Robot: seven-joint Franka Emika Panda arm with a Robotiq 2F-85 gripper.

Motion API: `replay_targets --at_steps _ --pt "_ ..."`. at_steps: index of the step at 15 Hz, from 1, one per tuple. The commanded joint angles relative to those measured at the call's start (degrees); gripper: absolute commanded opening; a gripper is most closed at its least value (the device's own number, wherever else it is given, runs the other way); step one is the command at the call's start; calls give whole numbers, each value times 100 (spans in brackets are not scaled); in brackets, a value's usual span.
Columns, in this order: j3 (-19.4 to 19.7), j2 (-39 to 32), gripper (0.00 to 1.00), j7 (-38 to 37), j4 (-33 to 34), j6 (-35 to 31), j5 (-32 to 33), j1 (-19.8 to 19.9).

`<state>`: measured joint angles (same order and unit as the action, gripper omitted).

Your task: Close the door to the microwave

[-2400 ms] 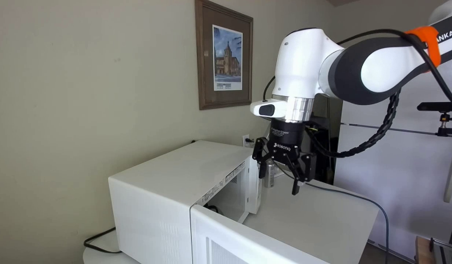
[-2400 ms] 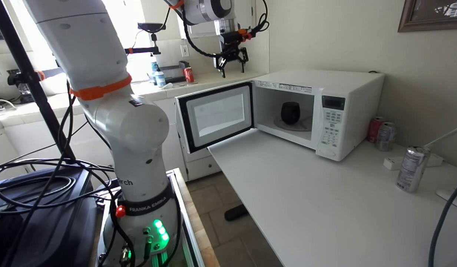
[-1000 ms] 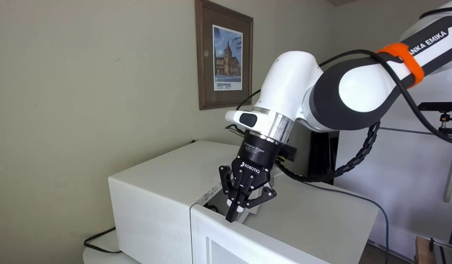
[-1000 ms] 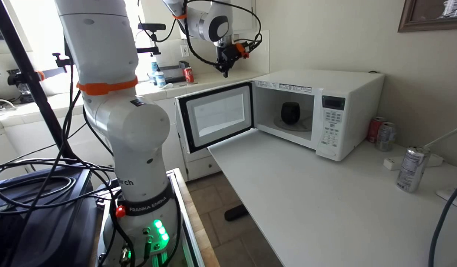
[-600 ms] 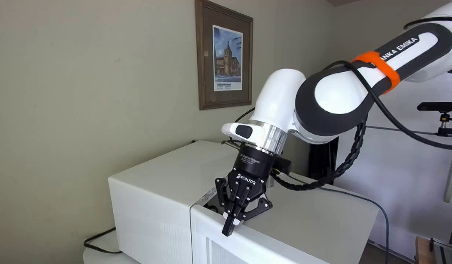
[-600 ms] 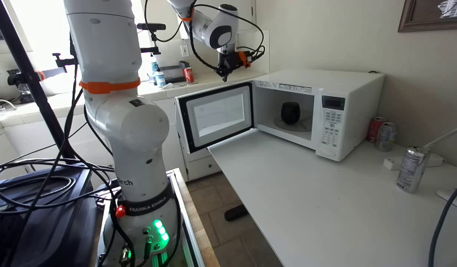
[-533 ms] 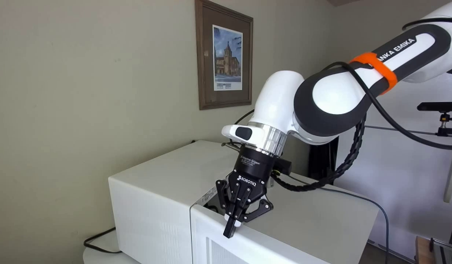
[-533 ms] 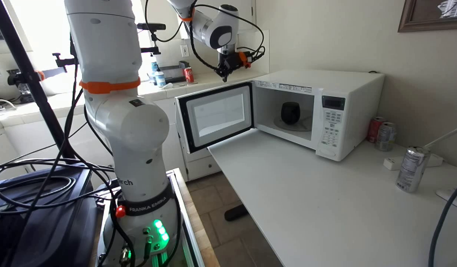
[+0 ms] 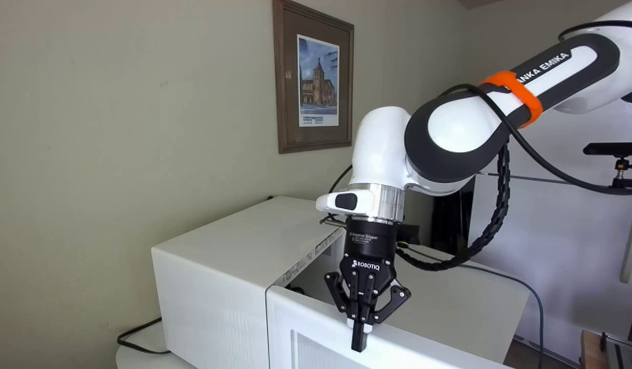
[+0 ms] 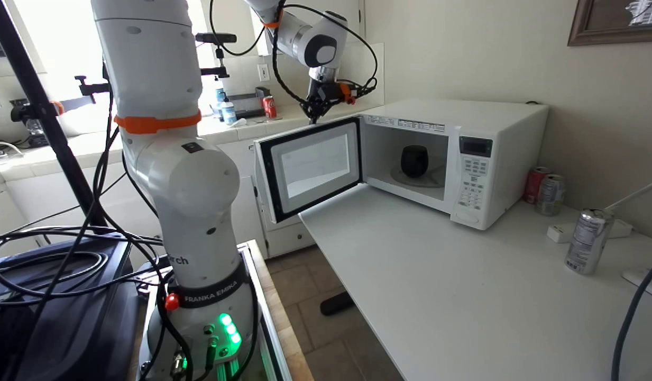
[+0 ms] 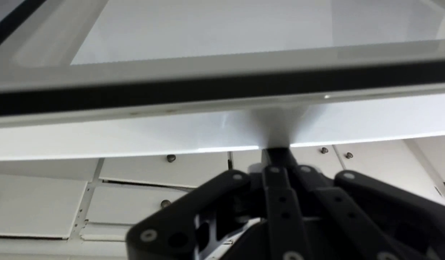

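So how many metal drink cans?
4: bright red can on pale counter; dark red can and rear silver can beside white microwave; front silver can on white table. Others may be hidden.

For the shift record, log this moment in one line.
door: open | microwave: dark cup inside | gripper: shut, tip at door's outer face near top edge | contact: unclear | next: likely push door closed
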<state>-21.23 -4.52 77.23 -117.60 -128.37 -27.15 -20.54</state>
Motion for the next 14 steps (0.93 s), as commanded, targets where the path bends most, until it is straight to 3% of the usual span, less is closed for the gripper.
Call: replay_targets --at_steps 1,9,14 --pt "58 230 0 -558 -73 798 378 104" --pt "295 518 0 -2069 -209 2127 1504 266" --pt "447 659 0 -3129 -612 1938 1924 381"
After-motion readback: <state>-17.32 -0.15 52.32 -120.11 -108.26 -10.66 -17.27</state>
